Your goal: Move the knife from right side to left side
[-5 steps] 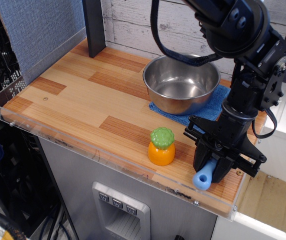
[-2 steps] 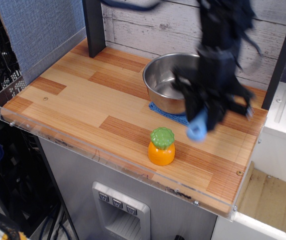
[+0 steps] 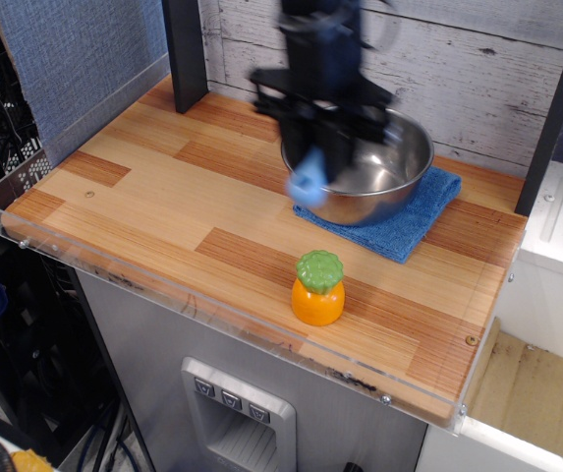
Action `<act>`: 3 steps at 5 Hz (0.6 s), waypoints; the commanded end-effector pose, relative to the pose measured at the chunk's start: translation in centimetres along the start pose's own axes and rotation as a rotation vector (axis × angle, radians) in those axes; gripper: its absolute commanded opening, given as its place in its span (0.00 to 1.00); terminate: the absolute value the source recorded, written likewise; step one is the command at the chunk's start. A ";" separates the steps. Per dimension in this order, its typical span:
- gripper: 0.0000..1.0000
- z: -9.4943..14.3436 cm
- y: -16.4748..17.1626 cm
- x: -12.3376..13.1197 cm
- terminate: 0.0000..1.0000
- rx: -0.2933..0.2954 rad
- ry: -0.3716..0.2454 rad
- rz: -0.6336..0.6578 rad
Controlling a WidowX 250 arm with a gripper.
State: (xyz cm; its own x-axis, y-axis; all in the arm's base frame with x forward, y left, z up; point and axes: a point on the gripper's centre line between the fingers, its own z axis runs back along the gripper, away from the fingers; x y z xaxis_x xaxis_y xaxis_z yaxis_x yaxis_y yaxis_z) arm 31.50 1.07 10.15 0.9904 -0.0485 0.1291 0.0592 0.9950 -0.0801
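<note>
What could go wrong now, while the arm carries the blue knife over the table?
1. The claw grips the knife with only the handle end showing below it. The picture is blurred by motion, so the hold may be loose and the knife could drop.
2. The knife hangs right beside the rim of the steel bowl, so it might strike it.
3. A drop here would leave it mid-table, not on the left side.

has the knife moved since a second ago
Yes. The knife, held in the gripper, has travelled left from the table's front right corner, past the orange toy, and now hangs before the steel bowl's left rim.
</note>
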 end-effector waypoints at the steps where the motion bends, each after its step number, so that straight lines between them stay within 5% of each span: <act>1: 0.00 1.3 7.3 1.5 0.00 0.168 -0.021 -0.041; 3: 0.00 -0.2 10.6 2.3 0.00 0.200 0.042 -0.001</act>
State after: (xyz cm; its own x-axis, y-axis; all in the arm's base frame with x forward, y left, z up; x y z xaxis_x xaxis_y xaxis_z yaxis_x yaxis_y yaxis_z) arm 34.87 10.89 7.28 0.9977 -0.0539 0.0411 0.0495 0.9937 0.1004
